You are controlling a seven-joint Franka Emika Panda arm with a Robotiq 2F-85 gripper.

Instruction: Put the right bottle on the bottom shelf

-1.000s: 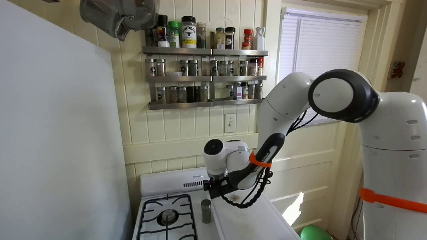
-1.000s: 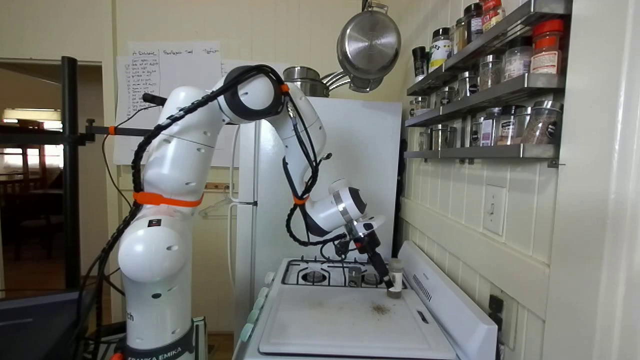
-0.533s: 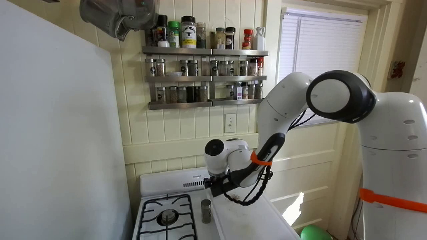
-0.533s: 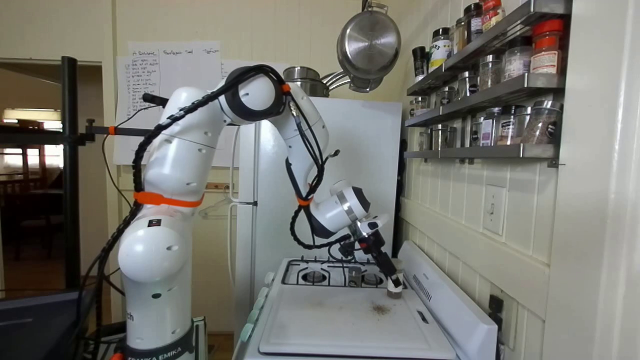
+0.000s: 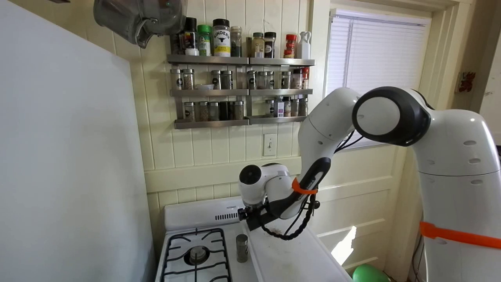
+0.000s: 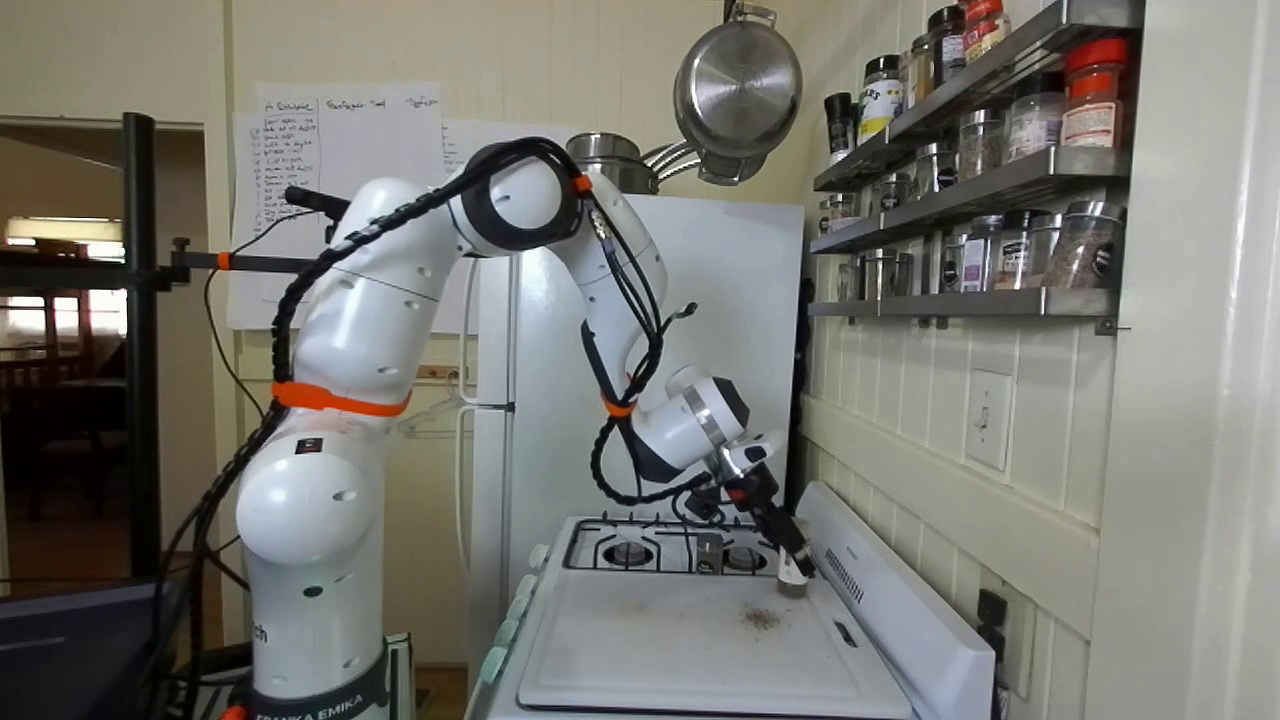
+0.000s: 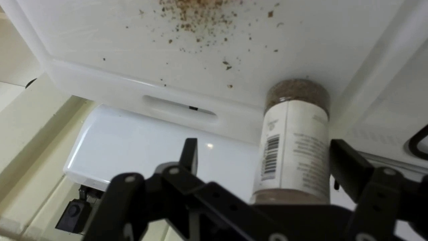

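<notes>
The right bottle, tall and whitish-labelled, stands on the white stove cover by the back panel. In an exterior view it is partly behind the fingers. In the other exterior picture the arm hides it. My gripper is open around the bottle in the wrist view. The bottle is close against the right-hand finger, with a wide gap to the left-hand one; I cannot tell if it touches. My gripper also shows in both exterior views. The bottom shelf is the grey rack's lowest tier, holding several spice jars.
A shorter dark-grey jar stands by the burner grate. Spilled spice lies on the stove cover. The stove's back panel rises close behind the bottle. Pans hang near the shelves.
In an exterior view my gripper has moved right, toward the wall, so its fingertips now cross in front of the bottle. The bottle seems to have shifted very slightly the same way.
</notes>
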